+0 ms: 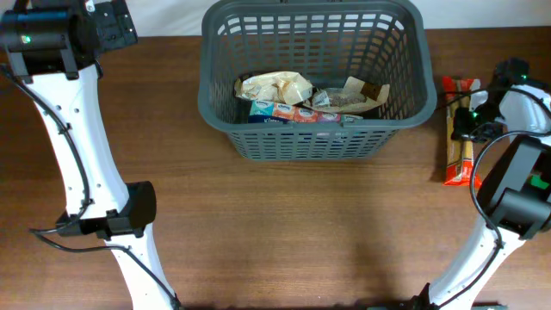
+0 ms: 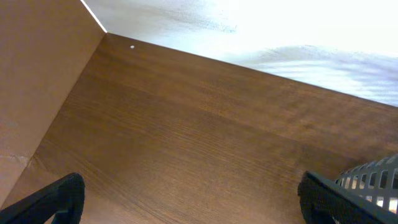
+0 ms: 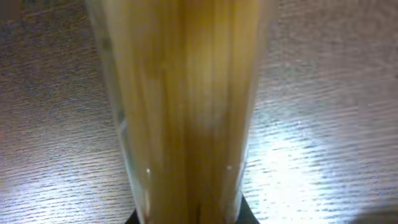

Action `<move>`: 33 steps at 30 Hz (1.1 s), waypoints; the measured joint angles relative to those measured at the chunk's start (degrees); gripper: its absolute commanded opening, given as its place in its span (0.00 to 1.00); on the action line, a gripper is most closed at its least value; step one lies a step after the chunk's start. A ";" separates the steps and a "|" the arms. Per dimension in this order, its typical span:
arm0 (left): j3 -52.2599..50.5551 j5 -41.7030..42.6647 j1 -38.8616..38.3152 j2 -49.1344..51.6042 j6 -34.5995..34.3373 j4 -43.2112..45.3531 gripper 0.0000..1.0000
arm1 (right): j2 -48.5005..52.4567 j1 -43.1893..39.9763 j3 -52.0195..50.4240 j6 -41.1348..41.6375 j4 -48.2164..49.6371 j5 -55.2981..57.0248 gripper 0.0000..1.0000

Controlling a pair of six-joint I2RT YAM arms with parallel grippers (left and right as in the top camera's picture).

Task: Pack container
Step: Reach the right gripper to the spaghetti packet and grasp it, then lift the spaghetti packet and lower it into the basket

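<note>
The container, a dark grey slotted basket (image 1: 315, 138), stands at the back middle of the table; its corner shows in the left wrist view (image 2: 375, 178). It holds a pale crinkled bag (image 1: 275, 86), a blue packet (image 1: 277, 110) and a brown pouch (image 1: 362, 95). A long spaghetti packet (image 1: 460, 155) lies on the table right of the basket. My right gripper (image 1: 471, 116) is over it; in the right wrist view the packet (image 3: 186, 106) runs up the middle of the frame with the fingertips (image 3: 189, 218) at both sides. My left gripper (image 2: 193, 199) is open and empty at the far left.
The left arm's base (image 1: 112, 220) and the right arm's base (image 1: 516, 202) stand on the front of the wooden table. The table's back edge (image 2: 249, 59) meets a white surface, and a brown board (image 2: 37, 74) borders the left side.
</note>
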 measured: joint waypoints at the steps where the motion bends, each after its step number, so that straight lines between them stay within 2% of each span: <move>1: 0.00 0.00 0.00 0.00 0.02 -0.04 0.99 | 0.02 -0.09 0.52 0.50 -0.92 0.02 0.04; 10: 0.00 0.00 0.00 0.00 0.02 -0.02 0.99 | -2.56 -1.05 10.51 3.15 -7.85 1.07 0.04; 16: 0.00 0.00 -0.04 0.00 0.02 -0.04 0.99 | -15.96 -1.05 23.26 3.72 -10.36 1.11 0.04; 23: 0.00 0.00 -0.04 0.00 0.00 -0.02 0.99 | -26.88 -0.44 31.63 2.03 -12.31 -3.06 0.04; 28: 0.00 0.00 -0.04 0.00 0.02 -0.04 0.99 | -31.54 8.37 33.33 -4.24 -12.92 -6.91 0.04; 33: 0.00 0.00 -0.04 0.00 0.02 -0.02 0.99 | -31.82 25.14 33.35 -12.83 -16.20 -9.70 0.04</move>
